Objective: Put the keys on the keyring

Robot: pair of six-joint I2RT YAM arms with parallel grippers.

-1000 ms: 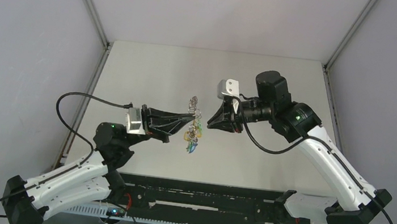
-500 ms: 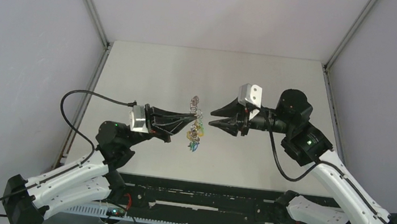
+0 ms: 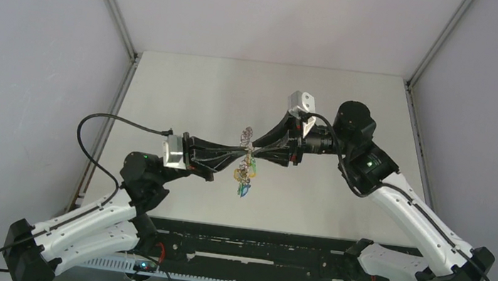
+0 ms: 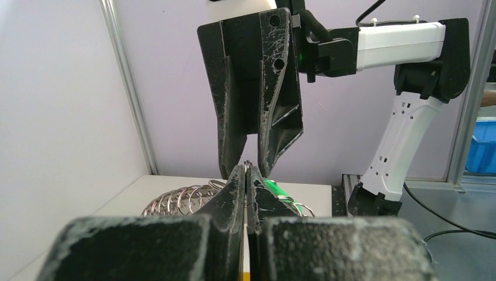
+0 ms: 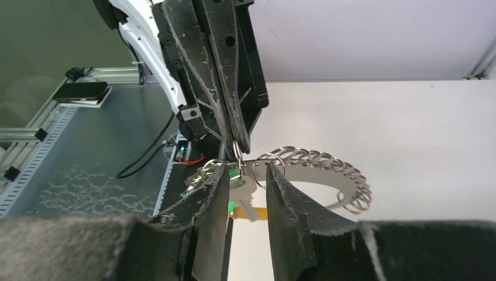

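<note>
Right wrist: left end effector (image 5: 237, 142) pinches keyring (image 5: 320, 158).

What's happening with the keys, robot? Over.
Left pincer shut on keyring. Right pincer open, tips either side of a key. Nothing in the way.
</note>
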